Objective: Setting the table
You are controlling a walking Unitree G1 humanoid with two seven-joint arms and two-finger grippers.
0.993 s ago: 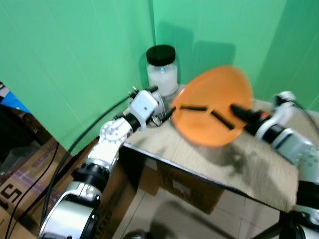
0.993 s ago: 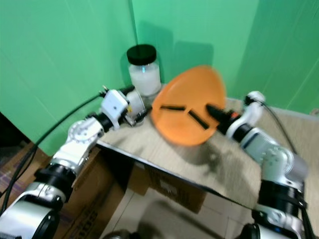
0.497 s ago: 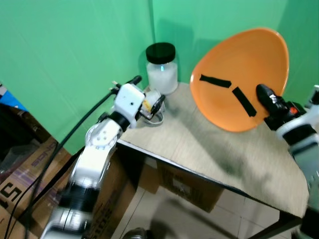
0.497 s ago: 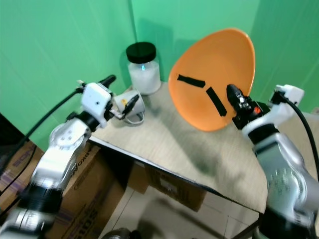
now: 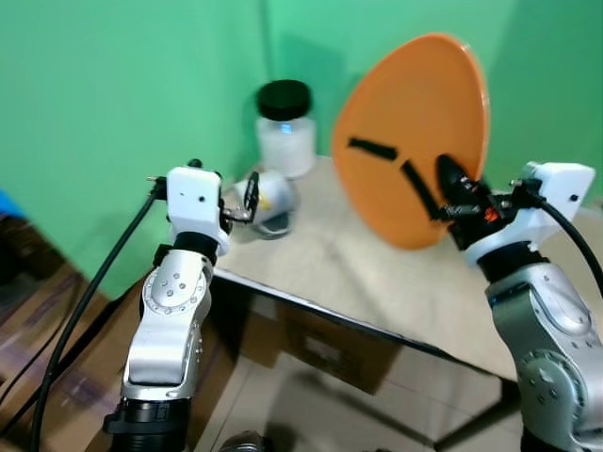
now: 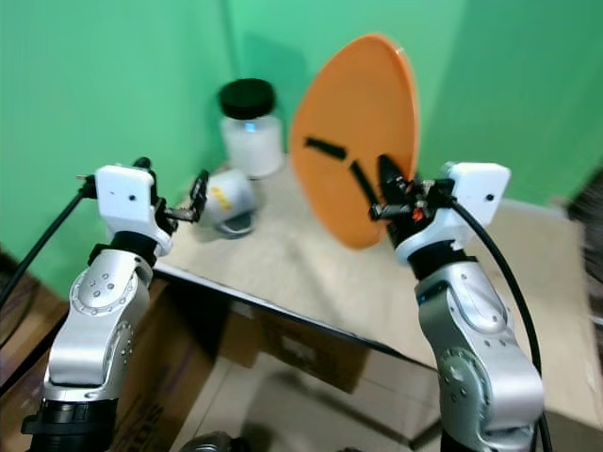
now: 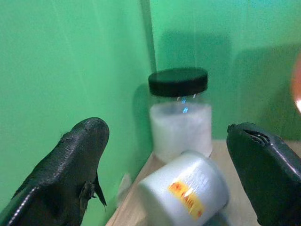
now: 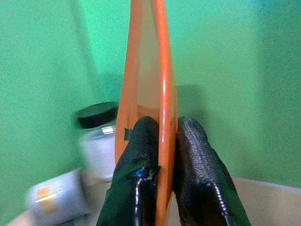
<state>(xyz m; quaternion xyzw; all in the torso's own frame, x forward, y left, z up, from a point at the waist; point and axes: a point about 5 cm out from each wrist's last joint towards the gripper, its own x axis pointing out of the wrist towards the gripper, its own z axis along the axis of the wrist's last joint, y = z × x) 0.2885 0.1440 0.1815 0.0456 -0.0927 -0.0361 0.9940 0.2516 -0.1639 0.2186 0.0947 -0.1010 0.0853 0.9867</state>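
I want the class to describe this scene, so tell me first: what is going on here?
The robot is setting a table. Its right end effector is pinched on the rim of an orange plate, holding it up on edge above the wooden table. The left end effector is open, pointing at a white cup lying on its side in front of a black-lidded jar by the green wall.

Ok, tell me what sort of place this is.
Probably a staged test corner rather than a lived-in dining room: green backdrop cloth hangs behind a small table, and cardboard boxes sit under it. The right hand holds an orange plate on edge.
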